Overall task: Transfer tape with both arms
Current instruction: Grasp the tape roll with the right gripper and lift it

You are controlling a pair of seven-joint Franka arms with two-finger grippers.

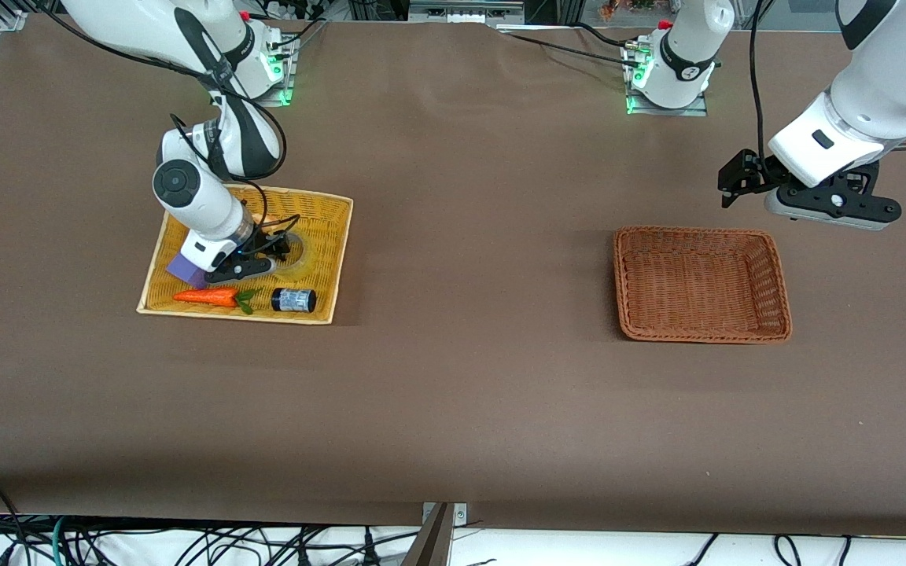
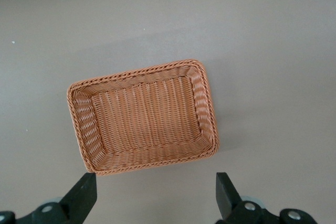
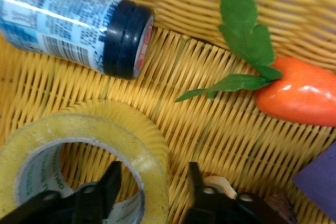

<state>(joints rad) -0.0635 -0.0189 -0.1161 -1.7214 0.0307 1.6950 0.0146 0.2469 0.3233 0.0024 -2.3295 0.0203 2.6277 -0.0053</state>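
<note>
Tape, a clear yellowish roll, lay flat in the yellow wicker tray at the right arm's end of the worktop. Nearest the front camera in that tray lay a toy carrot and a small dark jar on its side, with the roll just farther off and a purple block beside it. The right gripper was down in the tray, its fingers straddling the roll's wall, one inside the hole and one outside, partly closed; whether they had yet pinched it could not be told. The roll looked light and stiff with a slick outer face, so the wall seemed the natural place to grip. The right arm bent steeply down over the tray. Toward the left arm's end sat an empty brown basket; the left gripper waited above it, fingers spread wide and holding nothing.
</note>
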